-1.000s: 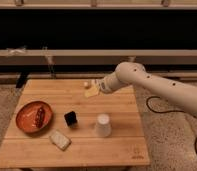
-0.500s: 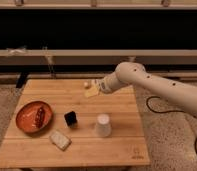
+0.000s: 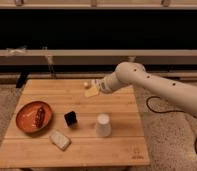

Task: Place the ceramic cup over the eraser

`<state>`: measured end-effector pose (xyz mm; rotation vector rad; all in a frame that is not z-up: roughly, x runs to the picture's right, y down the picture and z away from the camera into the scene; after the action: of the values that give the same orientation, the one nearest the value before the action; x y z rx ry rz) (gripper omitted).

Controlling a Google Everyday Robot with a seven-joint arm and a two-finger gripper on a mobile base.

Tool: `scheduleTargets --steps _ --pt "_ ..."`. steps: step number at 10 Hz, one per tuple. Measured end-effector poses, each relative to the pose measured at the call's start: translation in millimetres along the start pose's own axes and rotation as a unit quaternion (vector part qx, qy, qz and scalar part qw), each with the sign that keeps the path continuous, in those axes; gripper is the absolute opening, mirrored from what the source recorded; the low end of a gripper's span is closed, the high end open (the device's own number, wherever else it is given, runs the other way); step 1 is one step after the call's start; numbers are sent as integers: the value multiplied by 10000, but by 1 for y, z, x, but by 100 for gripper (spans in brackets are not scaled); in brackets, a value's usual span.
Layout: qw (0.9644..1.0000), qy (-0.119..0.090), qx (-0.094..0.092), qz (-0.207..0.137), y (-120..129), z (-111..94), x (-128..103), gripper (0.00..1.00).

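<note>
Since the gripper (image 3: 92, 90) hung over the far side of the table (image 3: 92, 150), just above the middle of the frame, the white cup (image 3: 103, 125) sat lower down and a touch to the right of it, standing narrow end up. The black eraser (image 3: 70, 118) was near the cup's left, not touching. Honestly couldn't tell if the gripper was spread or closed.
</note>
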<state>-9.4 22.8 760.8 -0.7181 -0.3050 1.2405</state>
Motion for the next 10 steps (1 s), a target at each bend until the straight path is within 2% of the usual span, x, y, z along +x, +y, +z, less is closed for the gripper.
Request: scheduleTargets --steps 1,4,5,7,10 --pt "10000 24 25 -5 0 0 1 80" --pt "9983 364 454 26 4 -15 15 80" --pt "9970 483 600 51 4 -21 24 80" --pt "9950 649 759 60 10 -29 40 80" --pt "9894 930 1087 239 -3 -39 75 80"
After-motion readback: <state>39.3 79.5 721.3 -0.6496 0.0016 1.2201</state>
